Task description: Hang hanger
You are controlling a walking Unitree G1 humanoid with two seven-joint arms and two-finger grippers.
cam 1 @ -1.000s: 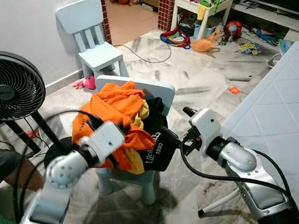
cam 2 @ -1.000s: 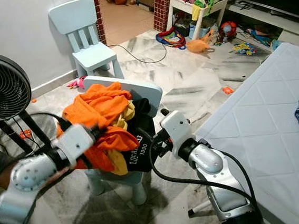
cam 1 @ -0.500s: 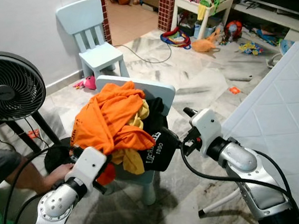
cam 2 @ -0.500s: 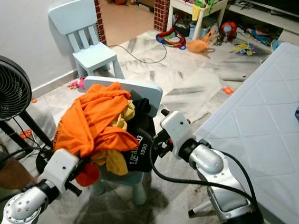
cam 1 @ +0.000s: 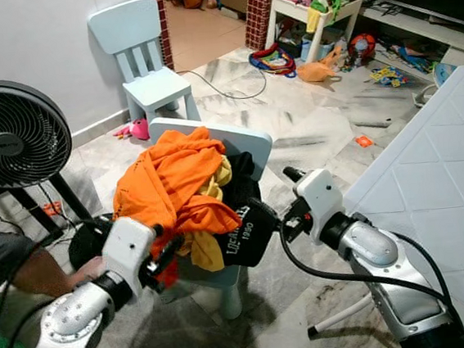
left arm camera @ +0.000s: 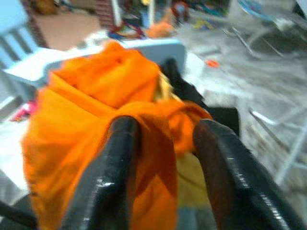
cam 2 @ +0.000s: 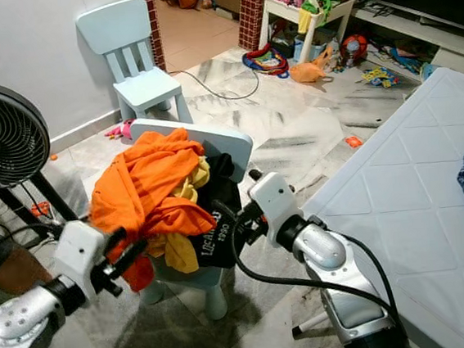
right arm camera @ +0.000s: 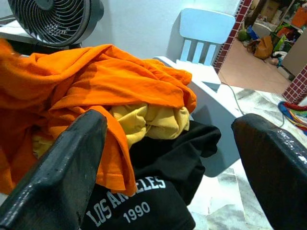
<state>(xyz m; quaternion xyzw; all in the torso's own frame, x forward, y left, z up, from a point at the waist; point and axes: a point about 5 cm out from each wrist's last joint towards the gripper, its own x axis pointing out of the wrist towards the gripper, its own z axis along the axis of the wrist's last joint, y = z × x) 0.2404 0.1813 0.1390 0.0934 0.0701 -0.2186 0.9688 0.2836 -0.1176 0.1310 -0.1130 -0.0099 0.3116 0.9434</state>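
Left hand closing on the clothes pile, right hand still; no hanger can be made out.

Left hand [cam 1: 167, 250], nearer, is straddling orange shirt [cam 1: 171, 180] with fingers spread, gripping nothing; right hand [cam 1: 279, 219], wide open, is facing black shirt [cam 1: 246, 232] on the chair [cam 1: 241, 140].

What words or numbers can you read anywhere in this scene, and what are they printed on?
"LOS ANGELES" in white letters on the black cotton shirt hanging off the front of the clothes pile; the first letters of the second word are partly hidden under orange cloth.
"1990" in white just below it on that shirt.
Badge at the hub of the round black floor fan: too small to read.
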